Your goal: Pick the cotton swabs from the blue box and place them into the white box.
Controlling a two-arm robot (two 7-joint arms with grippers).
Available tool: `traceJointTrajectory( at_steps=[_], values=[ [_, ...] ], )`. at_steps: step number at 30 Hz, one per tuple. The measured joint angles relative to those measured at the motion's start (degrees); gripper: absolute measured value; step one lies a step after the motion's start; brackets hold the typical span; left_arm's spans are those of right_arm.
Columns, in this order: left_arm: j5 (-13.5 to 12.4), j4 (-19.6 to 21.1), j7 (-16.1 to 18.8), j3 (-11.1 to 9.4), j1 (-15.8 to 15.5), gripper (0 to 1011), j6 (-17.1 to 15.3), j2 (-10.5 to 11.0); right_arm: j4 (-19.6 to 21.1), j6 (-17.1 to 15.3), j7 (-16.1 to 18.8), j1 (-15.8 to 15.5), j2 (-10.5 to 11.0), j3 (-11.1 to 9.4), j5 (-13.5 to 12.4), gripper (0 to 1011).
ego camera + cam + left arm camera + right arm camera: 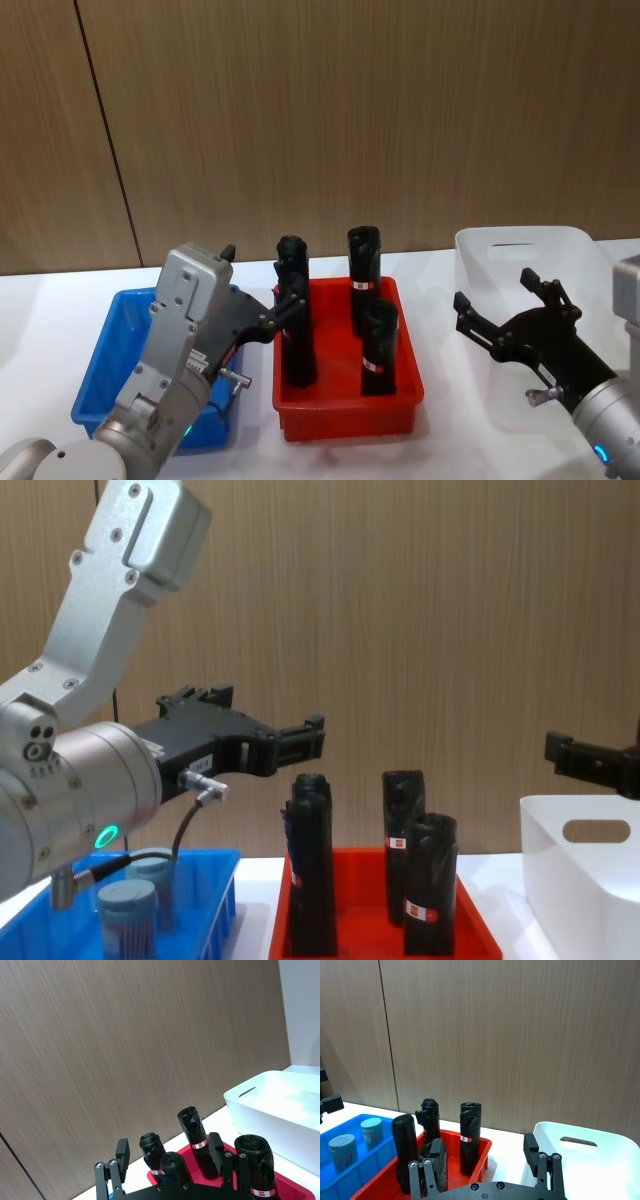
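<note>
You have two tubs of cotton swabs [342, 1149], four black rolls [470, 1130], one blue box [100, 372], one red box [345, 420], one white box [560, 895].

- No word, brand or number can be read anywhere in these views.
- The black rolls [379, 338] standing in the red bin [345, 418] each bear a small red-and-white label [414, 911]. Its print is too fine to make out.
- In the left wrist view, the nearest roll's sticker [260, 1192] seems to carry a few dark marks on its white part, possibly digits, but they are unreadable.
</note>
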State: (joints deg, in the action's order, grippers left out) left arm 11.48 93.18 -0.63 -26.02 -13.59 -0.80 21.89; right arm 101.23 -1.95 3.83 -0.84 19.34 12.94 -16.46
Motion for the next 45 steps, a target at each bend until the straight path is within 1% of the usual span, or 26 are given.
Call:
traceJointTrajectory(
  at_steps=[32, 38, 41, 45],
  values=[
    [0.1, 0.0, -0.1, 0.1, 0.0, 1003, -0.1, 0.0, 0.0, 0.0, 0.0, 0.0, 0.0, 0.0, 0.0, 1002],
    [1.5, -0.4, -0.5, 0.7, 0.0, 1003, -1.4, 0.5, 0.0, 0.0, 0.0, 0.0, 0.0, 0.0, 0.0, 1002],
    [2.6, -0.7, -0.6, 1.2, 0.1, 1003, -2.3, 0.8, 0.0, 0.0, 0.0, 0.0, 0.0, 0.0, 0.0, 1002],
    [4.8, -1.2, -0.6, 2.1, 0.4, 1003, -4.1, 1.5, 0.0, 0.0, 0.0, 0.0, 0.0, 0.0, 0.0, 1002]
  ],
)
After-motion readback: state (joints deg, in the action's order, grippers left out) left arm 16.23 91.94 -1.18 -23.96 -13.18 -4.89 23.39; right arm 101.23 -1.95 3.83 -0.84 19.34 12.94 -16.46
